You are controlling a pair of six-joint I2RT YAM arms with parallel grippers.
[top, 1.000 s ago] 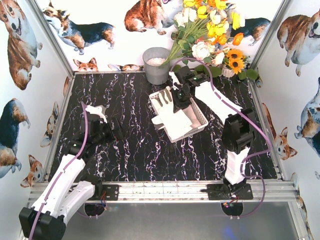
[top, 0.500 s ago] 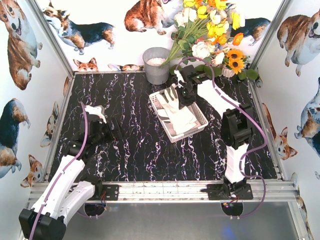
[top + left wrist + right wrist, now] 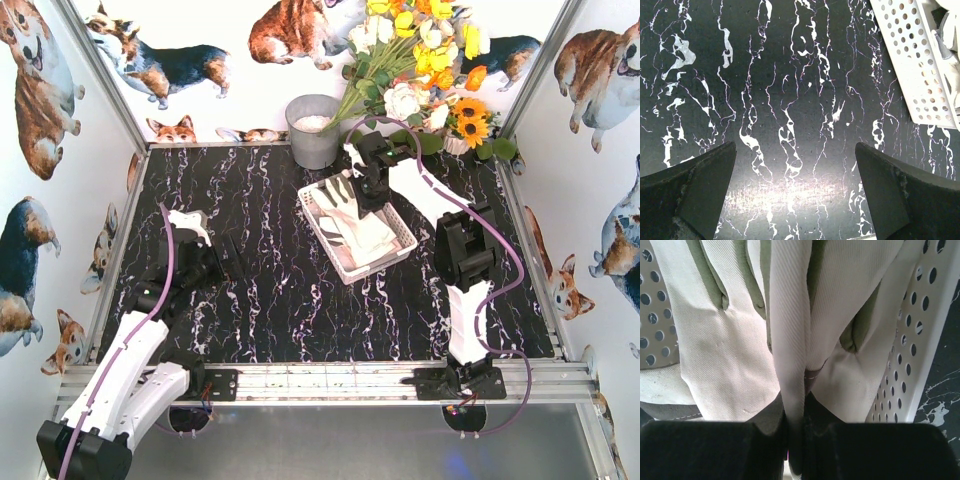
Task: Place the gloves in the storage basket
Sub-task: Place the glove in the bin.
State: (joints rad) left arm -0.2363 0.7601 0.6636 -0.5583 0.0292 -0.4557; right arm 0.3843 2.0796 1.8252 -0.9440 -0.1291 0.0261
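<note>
Pinching a fold of one glove [image 3: 730, 350] between tightly pressed jaws, the right gripper [image 3: 795, 440] hung over the far end of the storage basket [image 3: 912, 365], inside which other gloves [image 3: 366, 236] lay. The risk, as I judged it, was this: the held glove's fingers seemed to drape toward the basket's far-left rim, so a release there could leave them hanging over the wall, or let the glove slide out. The right arm reached far forward along the basket's right side, wrist bent downward. The left gripper [image 3: 795, 150] hovered spread and empty over the table [image 3: 790, 75], left of the basket.
</note>
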